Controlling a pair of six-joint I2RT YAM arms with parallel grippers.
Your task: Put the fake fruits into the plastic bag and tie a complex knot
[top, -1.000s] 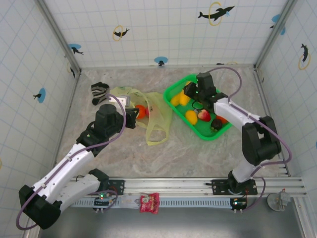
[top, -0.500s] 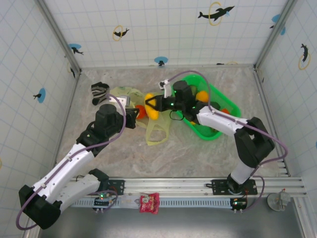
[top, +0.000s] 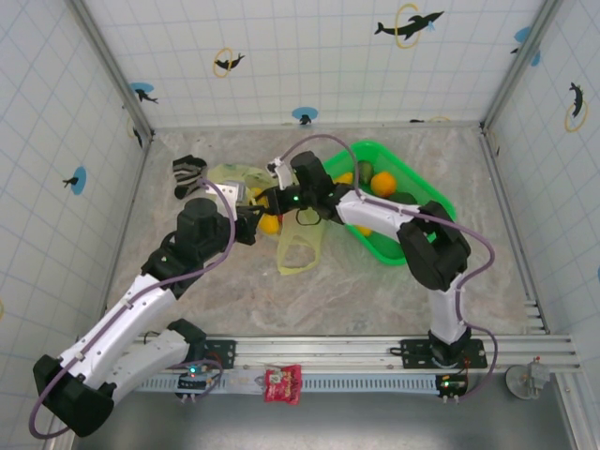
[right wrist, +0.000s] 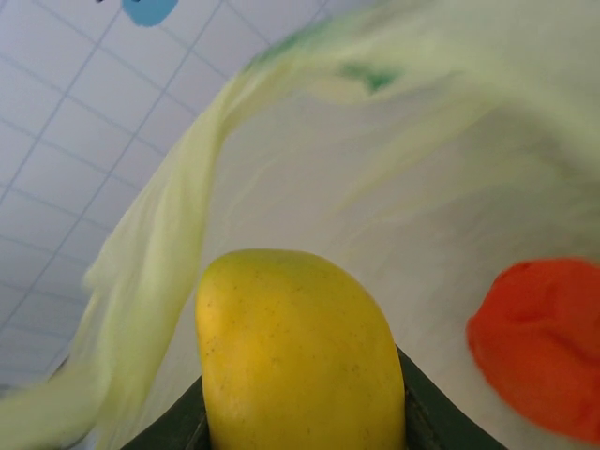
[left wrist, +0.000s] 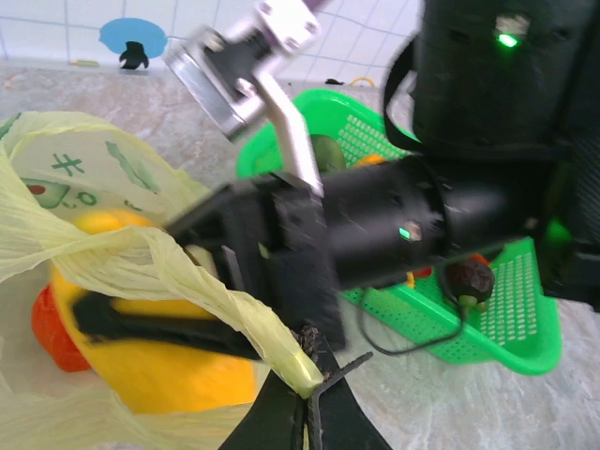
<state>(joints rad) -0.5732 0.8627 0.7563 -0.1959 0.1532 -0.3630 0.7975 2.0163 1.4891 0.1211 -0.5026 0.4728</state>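
Note:
The plastic bag (top: 314,217) lies left of centre, pale yellow-green and thin. My left gripper (left wrist: 309,398) is shut on a twisted strip of the bag's rim (left wrist: 197,277) and holds the mouth up. My right gripper (top: 274,206) is shut on a yellow fruit (right wrist: 295,347), reaching into the bag's mouth. Bag film (right wrist: 159,262) surrounds that fruit on the left and above. In the left wrist view the same yellow fruit (left wrist: 159,366) sits low inside the bag between dark fingers. A red-orange fruit (right wrist: 534,337) lies inside the bag beside it.
A bright green basket (top: 427,202) stands right of the bag, with an orange fruit (top: 382,182) and other fruits in it. A dark fruit (left wrist: 469,277) lies in the basket. A striped sock (top: 187,174) lies at the back left. Tiled walls enclose the table.
My right gripper has carried the yellow fruit from the green basket leftwards into the bag's mouth. The basket has stayed where it was. My left gripper has kept hold of the bag.

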